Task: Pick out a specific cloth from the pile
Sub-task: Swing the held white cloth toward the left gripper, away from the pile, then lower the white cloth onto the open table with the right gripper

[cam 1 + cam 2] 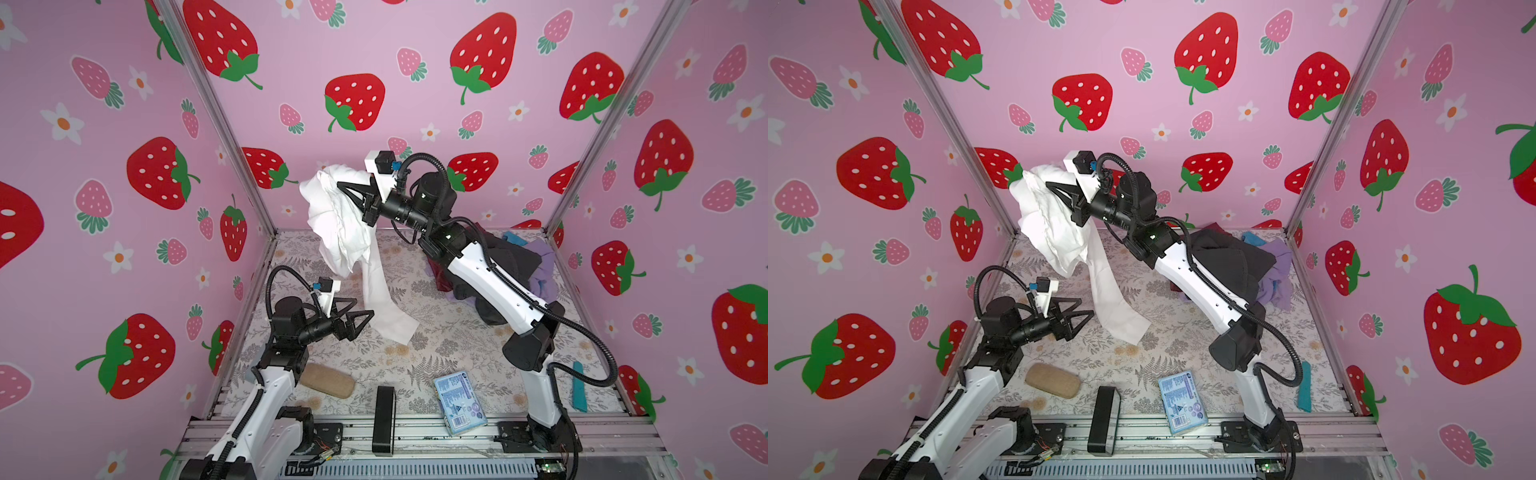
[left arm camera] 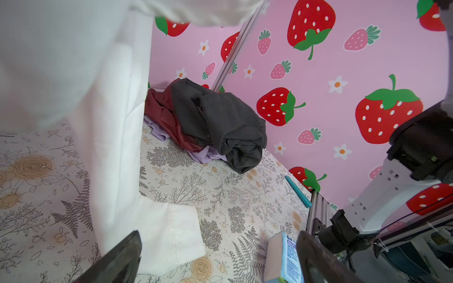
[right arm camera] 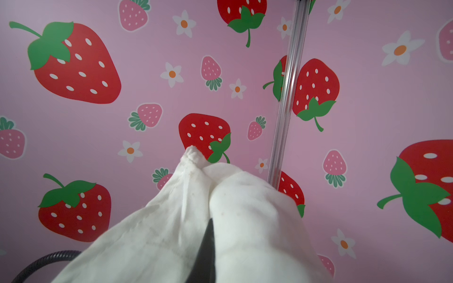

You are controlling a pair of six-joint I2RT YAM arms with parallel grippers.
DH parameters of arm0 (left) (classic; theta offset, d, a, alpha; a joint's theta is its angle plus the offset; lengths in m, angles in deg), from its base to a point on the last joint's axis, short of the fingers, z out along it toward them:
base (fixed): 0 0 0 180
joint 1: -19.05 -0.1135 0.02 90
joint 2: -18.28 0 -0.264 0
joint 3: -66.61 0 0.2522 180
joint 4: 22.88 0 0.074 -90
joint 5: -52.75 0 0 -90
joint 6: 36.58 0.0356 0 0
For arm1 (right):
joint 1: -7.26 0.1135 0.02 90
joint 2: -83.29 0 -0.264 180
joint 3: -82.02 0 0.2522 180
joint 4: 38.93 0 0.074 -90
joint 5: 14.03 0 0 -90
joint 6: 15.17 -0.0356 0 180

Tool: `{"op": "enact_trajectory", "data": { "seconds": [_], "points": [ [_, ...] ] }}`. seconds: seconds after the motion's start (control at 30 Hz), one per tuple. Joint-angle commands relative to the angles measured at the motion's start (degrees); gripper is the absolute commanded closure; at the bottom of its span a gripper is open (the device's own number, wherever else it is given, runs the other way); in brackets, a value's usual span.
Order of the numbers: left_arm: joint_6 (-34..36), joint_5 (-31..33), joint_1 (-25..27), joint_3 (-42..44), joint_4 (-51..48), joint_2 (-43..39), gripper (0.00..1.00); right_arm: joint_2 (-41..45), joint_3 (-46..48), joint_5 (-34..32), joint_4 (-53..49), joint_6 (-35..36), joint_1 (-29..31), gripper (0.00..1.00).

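- Nearest the camera in both top views: black block standing across the front rail, blue packet beside it, tan pad on the left. None of them matter for the task.
- Right hand is raised high near the back wall, clamped on a bunched fold of the cloth. The right wrist view shows white fabric wrapped over both fingers, so the pinch looks deep, not at an edge.
- Cloth hangs from that grip; the long lower tail drapes down and its end lies on the table. Lifted high probably to pull it free of everything else.
- Pile sits at the back right corner, dark grey on top, maroon and lilac under it, well apart from the cloth. Separation looks done.
- Left hand waits low, fingers apart, empty, just beside the hanging tail. Likely placed for a second grip or handover.
- Risk: the dragging tail could snag on the left fingers.
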Motion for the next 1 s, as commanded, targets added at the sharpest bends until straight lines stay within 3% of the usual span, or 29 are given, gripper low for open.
{"op": "enact_trajectory", "data": {
  "seconds": [0.0, 0.37, 0.7, 0.97],
  "points": [
    [0.66, -0.25, 0.55, 0.58, -0.39, -1.07, 0.01, 1.66, 3.28, -1.57, 3.39, 1.28, -0.02, 1.0],
    [1.28, 0.6, 1.43, 1.62, -0.5, -4.03, 0.01, 3.16, 15.71, -7.09, -3.26, -2.92, -1.45, 1.0],
    [1.19, 0.92, 1.73, 1.9, -0.36, -4.97, 0.01, 8.58, 33.91, -8.33, -4.16, -6.45, -2.41, 1.0],
    [1.21, 1.35, 1.98, 2.07, -0.41, -5.17, 0.01, 8.9, 40.1, -10.48, -10.91, -6.37, -2.58, 1.0]
  ]
}}
